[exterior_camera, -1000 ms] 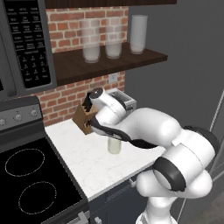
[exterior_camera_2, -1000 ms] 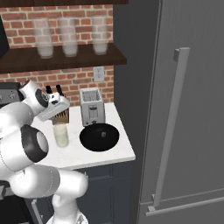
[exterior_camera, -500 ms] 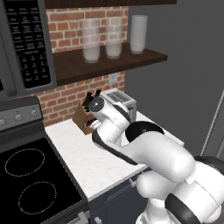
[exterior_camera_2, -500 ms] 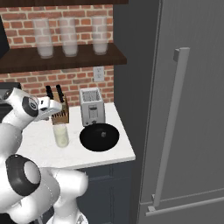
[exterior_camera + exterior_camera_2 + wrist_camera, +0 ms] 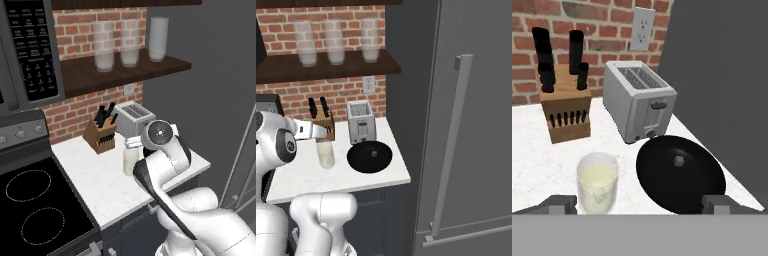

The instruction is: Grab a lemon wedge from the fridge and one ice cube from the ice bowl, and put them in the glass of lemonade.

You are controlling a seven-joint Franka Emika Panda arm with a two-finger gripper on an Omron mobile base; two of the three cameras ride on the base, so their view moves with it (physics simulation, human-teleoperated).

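The glass of lemonade stands on the white counter, a short clear tumbler of pale yellow liquid. To its right lies the ice bowl, a shallow black dish holding one small ice cube. My gripper is open and holds nothing. It hovers just in front of and above the glass, with one fingertip at each lower corner of the hand view. The fridge has its door closed, with the bar handle in front. The lemon wedge is hidden.
A silver toaster and a wooden knife block stand against the brick wall behind the glass. A black stovetop borders the counter's left side. Frosted glasses sit on the shelf above.
The arm's elbow and upper links have swung toward the base cameras. The hand has stayed by the glass and the knife block. Glass and bowl have not moved.
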